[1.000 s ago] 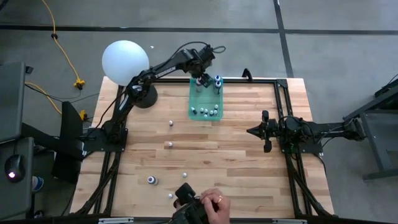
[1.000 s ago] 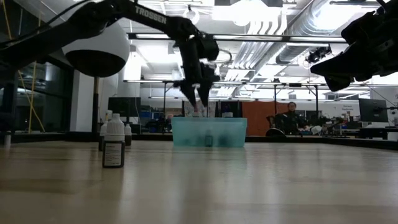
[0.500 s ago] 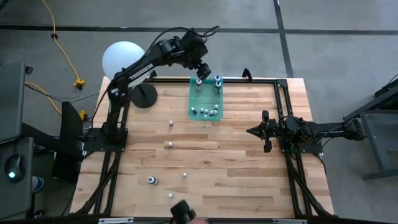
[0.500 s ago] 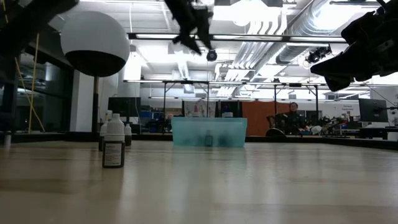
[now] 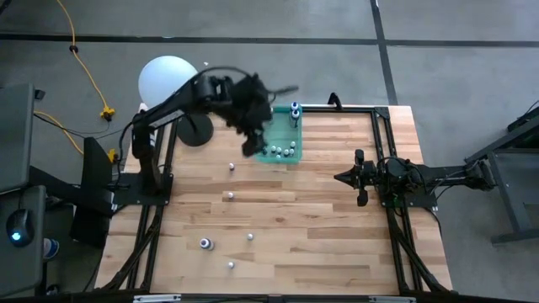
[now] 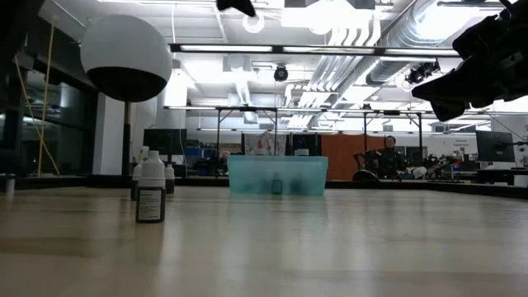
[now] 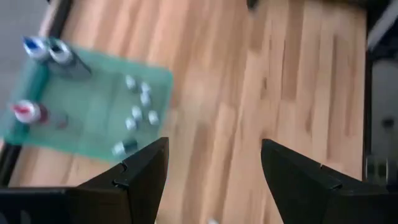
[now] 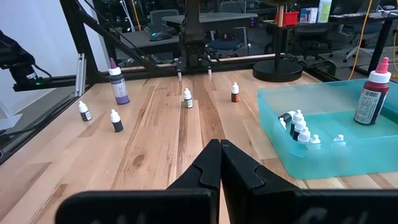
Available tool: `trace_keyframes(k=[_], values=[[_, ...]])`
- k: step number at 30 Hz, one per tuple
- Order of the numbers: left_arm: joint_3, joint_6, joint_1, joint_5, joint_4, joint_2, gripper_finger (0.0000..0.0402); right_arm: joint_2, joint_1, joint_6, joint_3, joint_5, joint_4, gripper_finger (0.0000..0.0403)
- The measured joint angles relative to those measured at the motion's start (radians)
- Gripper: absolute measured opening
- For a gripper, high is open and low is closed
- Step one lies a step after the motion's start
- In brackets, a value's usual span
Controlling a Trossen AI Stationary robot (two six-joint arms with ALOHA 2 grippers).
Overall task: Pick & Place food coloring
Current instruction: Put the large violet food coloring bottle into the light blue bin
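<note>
**Left arm up over the bin, lots of bare wood in the middle**

The desk [image 5: 320, 210] has plenty of open room: the whole stretch along the right half and the near edge carries nothing, and the black frame rails run along both side edges and the far edge. The teal bin [image 5: 279, 133] sits against the far edge, roughly centre. Inside it are several food coloring bottles [image 5: 280, 151] bunched at the near end, plus two blue-capped bottles [image 5: 295, 110] standing at the far right corner; the right wrist view also shows a red bottle [image 8: 372, 91] upright in there. Five loose small bottles [image 5: 230, 195] are dotted over the left-centre of the desk, the nearest ones close to the front edge.

The left gripper [image 7: 213, 168] hangs high above the bin's left edge, fingers spread wide apart with nothing between them and touching nothing. The right gripper [image 8: 220, 163] waits over the right side of the desk, fingers pressed together, empty. The white ball lamp [image 5: 169, 82] stands off the far left corner.
</note>
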State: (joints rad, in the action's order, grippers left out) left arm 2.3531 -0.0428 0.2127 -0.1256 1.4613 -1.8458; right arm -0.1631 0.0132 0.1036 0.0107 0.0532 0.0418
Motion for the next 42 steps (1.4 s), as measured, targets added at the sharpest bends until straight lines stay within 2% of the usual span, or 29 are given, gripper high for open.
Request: trace_keyframes(k=[3,6,8,12,14,16,19,22,27,31,36,42], values=[[-0.039,-0.015,-0.078,0.034,0.060,0.026,0.0248,0.000,0.000,0.000,0.000,0.000,0.000,0.0000],[-0.170,-0.037,-0.137,0.034,0.055,0.095,0.0248,0.000,0.000,0.000,0.000,0.000,0.000,0.0000],[-0.306,-0.057,-0.161,0.030,0.013,0.174,0.0248,0.000,0.000,0.000,0.000,0.000,0.000,0.0000],[-0.661,-0.129,-0.206,0.022,-0.144,0.397,0.0248,0.000,0.000,0.000,0.000,0.000,0.000,0.0000],[-0.828,-0.180,-0.225,-0.021,-0.208,0.502,0.0248,0.000,0.000,0.000,0.000,0.000,0.000,0.0000],[-0.953,-0.232,-0.243,-0.067,-0.249,0.593,0.0248,0.000,0.000,0.000,0.000,0.000,0.000,0.0000],[-1.067,-0.282,-0.279,-0.111,-0.269,0.710,0.0248,0.000,0.000,0.000,0.000,0.000,0.000,0.0000],[-1.120,-0.286,-0.319,-0.128,-0.229,0.803,0.0248,0.000,0.000,0.000,0.000,0.000,0.000,0.0000],[-1.146,-0.236,-0.372,-0.127,-0.094,0.873,0.0248,0.000,0.000,0.000,0.000,0.000,0.000,0.0000],[-1.146,-0.226,-0.422,-0.129,-0.026,0.890,0.0248,0.000,0.000,0.000,0.000,0.000,0.000,0.0000],[-1.146,-0.253,-0.495,-0.127,-0.021,0.888,0.0248,0.000,0.000,0.000,0.000,0.000,0.000,0.0000],[-1.146,-0.336,-0.569,-0.152,-0.009,0.887,0.0248,0.000,0.000,0.000,0.000,0.000,0.000,0.0000]])
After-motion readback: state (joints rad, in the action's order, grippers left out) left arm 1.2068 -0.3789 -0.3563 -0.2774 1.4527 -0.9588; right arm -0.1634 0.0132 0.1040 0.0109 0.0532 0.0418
